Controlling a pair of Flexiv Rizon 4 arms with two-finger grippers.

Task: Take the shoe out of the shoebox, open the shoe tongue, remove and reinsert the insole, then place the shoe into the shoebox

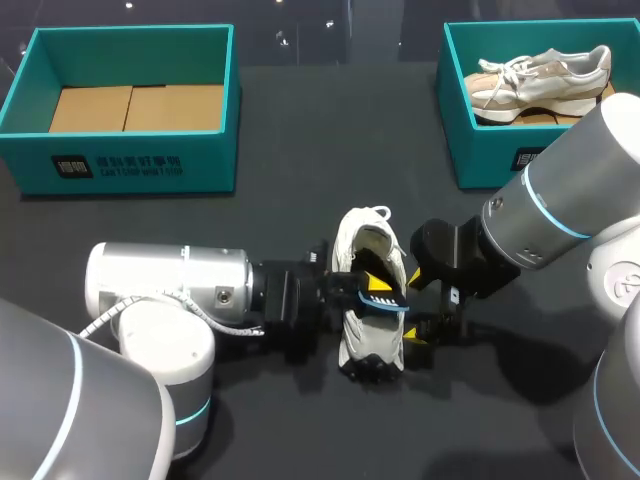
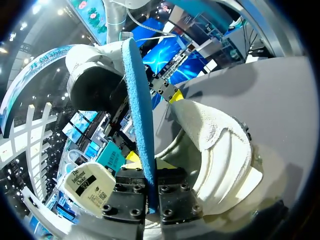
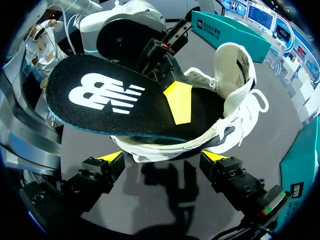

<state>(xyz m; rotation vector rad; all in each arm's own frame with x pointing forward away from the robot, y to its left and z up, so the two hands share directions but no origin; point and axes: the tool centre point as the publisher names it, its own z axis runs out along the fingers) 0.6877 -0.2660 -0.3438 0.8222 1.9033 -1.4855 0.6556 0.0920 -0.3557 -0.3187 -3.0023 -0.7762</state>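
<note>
While the left hand (image 2: 151,187) clamps the insole (image 3: 115,100) at the shoe's (image 1: 365,345) mouth, the right hand (image 3: 164,157) gapes beside it; unbraced, the shoe may skid as the insole enters.

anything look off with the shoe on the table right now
The insole sticks partly out of the white shoe at a tilt, not seated flat; the left pincer is shut on its edge. Nothing looks damaged.
</note>
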